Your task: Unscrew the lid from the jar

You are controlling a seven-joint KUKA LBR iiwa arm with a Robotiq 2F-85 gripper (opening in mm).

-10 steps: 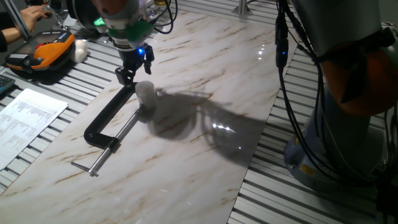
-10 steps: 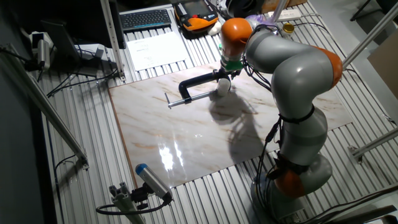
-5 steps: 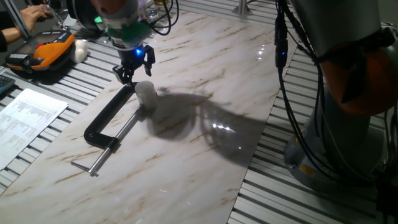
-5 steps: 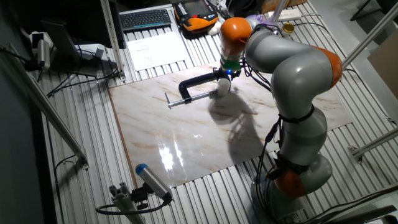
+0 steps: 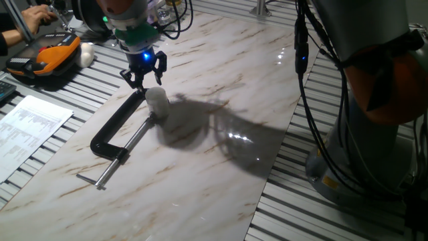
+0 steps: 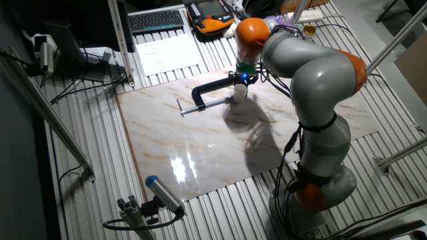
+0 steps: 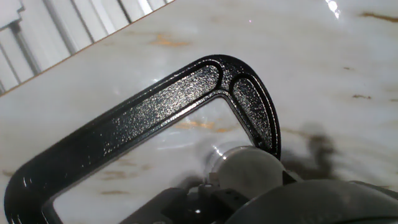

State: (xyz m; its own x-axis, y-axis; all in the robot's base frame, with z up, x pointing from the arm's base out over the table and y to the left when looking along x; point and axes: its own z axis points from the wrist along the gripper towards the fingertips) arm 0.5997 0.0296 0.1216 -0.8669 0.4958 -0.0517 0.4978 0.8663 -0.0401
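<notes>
The jar (image 5: 158,106) is a small whitish cylinder standing on the marble board, in the mouth of a black C-clamp (image 5: 115,125). Its white lid (image 5: 156,94) sits on top. My gripper (image 5: 143,72) hangs just above and behind the lid, with its two black fingers spread apart and holding nothing. The other fixed view shows the gripper (image 6: 241,79) right over the jar (image 6: 239,94). In the hand view the lid (image 7: 247,169) shows from above as a pale round disc against the curved end of the clamp (image 7: 155,106). Dark blurred parts of the hand fill the bottom edge.
The clamp's steel screw rod (image 5: 115,161) points to the front left. An orange case (image 5: 52,55) and a white lump (image 5: 87,53) lie off the board at the back left, beside a person's hand (image 5: 35,13). A paper sheet (image 5: 30,127) lies at the left. My arm's base and cables (image 5: 374,100) stand at the right.
The gripper has turned a little about its vertical axis above the jar, and its fingers now stand more evenly to either side. The jar and the clamp have not moved.
</notes>
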